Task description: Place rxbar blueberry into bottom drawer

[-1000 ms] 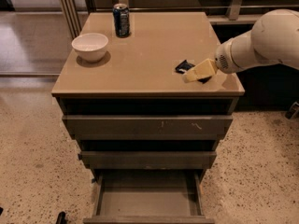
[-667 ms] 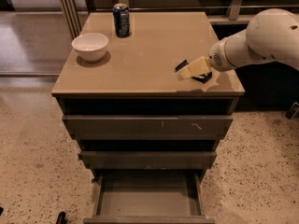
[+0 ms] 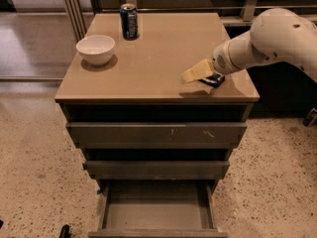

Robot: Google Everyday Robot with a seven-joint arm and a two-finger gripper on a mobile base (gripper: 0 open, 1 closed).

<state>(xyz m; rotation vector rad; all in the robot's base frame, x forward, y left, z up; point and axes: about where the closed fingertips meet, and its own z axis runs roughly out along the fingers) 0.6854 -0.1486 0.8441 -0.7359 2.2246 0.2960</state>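
The rxbar blueberry [image 3: 215, 80], a small dark flat bar, lies on the cabinet top [image 3: 158, 48] near its front right corner. My gripper [image 3: 192, 75], yellowish at the end of the white arm [image 3: 277, 36], reaches in from the right. It sits low over the top, just left of the bar and partly over it, and the bar peeks out under its wrist side. Whether it touches the bar I cannot tell. The bottom drawer [image 3: 158, 209] is pulled out at the foot of the cabinet and shows a bare grey floor.
A white bowl [image 3: 95, 47] stands at the top's left side and a blue drink can [image 3: 129, 20] at its back. The two upper drawers [image 3: 156, 133] have scuffed fronts and stick out slightly. Speckled floor surrounds the cabinet. A dark shelf unit stands behind on the right.
My gripper has moved left across the cabinet top. The bar, which showed at the gripper's left tip, now shows under its right side.
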